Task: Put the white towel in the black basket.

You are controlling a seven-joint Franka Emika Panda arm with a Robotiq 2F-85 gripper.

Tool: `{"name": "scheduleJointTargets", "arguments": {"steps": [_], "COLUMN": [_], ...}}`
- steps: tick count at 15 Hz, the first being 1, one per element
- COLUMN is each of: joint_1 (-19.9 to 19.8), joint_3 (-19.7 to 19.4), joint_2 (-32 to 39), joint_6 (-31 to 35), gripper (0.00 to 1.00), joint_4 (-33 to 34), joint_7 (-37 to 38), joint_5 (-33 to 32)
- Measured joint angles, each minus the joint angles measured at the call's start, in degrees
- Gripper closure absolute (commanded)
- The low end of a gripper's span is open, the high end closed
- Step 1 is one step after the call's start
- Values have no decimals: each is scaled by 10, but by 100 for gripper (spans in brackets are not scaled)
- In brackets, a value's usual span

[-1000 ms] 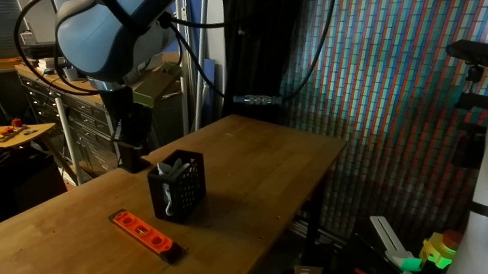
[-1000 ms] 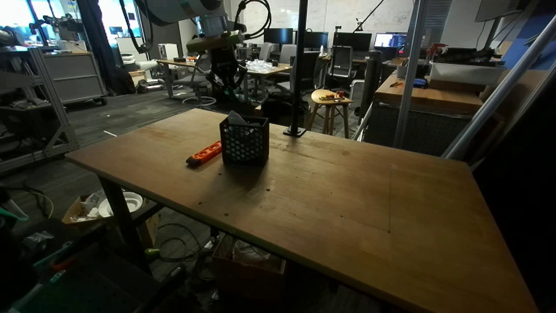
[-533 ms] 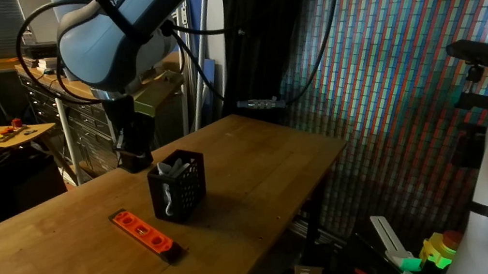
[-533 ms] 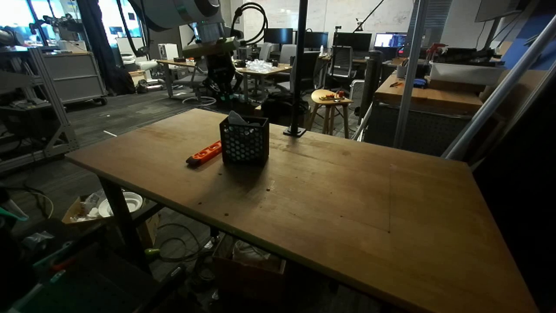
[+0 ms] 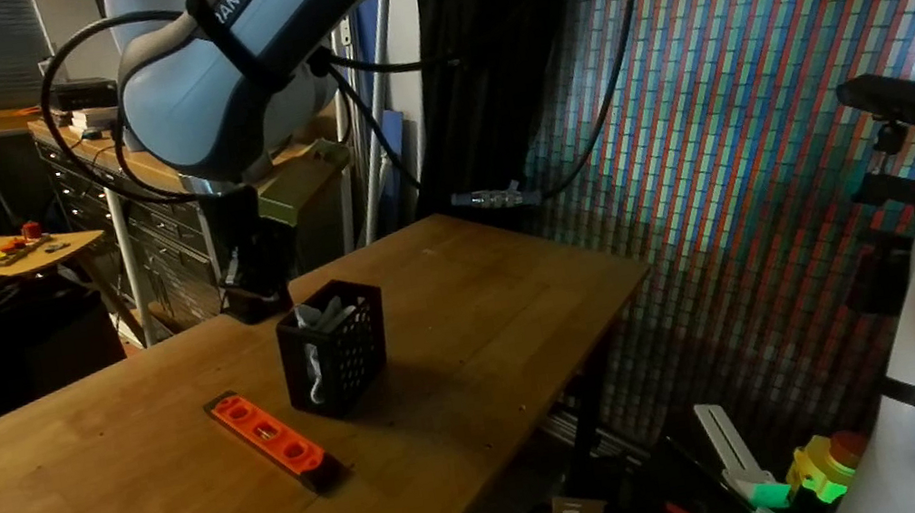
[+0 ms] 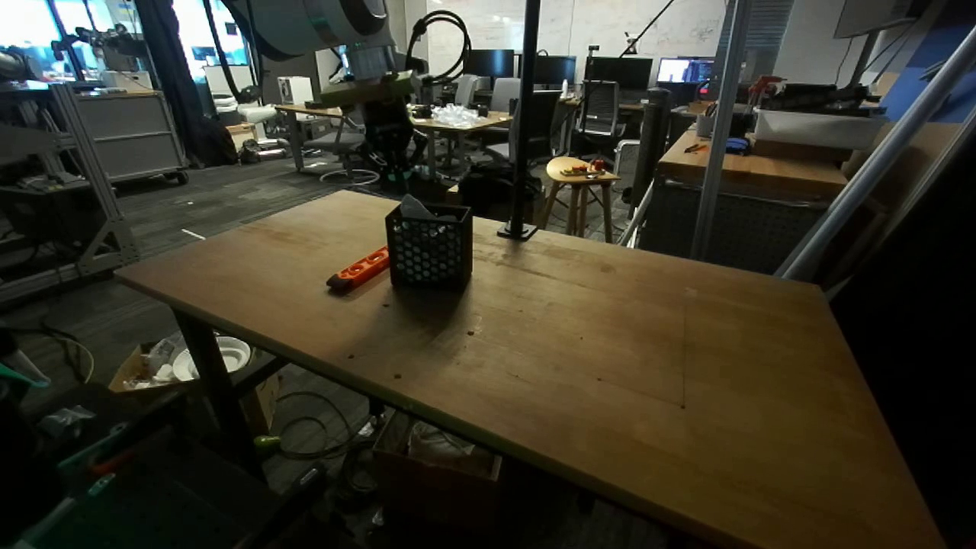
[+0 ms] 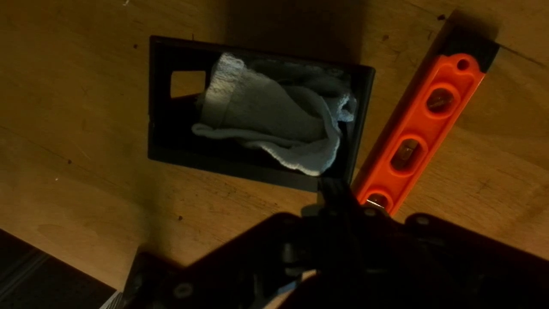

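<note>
Nearest in the wrist view, a black two-fingered mechanical gripper shows along the lower edge, its fingers together. In both exterior views it hangs from a pale blue and grey jointed robot arm. Beyond the fingertips, a black rectangular basket with honeycomb-pierced sides stands upright on a brown wooden table; in the wrist view the tips overlap one corner of its rim, and I cannot tell whether they touch it. The crumpled white cloth towel is inside the basket, bunched toward the right-hand end in that view, and in both exterior views a pointed fold of it shows at the basket's mouth. Just beside the basket, apart from it, a bright orange spirit level with black ends and three round windows lies on the wood. In an exterior view, a slender black upright pole stands on a flat base plate near the table's far edge. Past it, a small pale wooden stool carries small red and yellow objects. Farther back stand dark-screened monitors, and behind them a long whiteboard bears faint writing.
</note>
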Motion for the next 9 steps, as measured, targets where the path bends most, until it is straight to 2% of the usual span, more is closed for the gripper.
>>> {"name": "scheduleJointTargets", "arguments": {"steps": [9], "joint_1": [-20], "joint_3": [-2], "joint_2": [3], "joint_6": [27], "gripper": [98], "joint_4": [-25], "joint_7": [-1], "joint_5": [1]}}
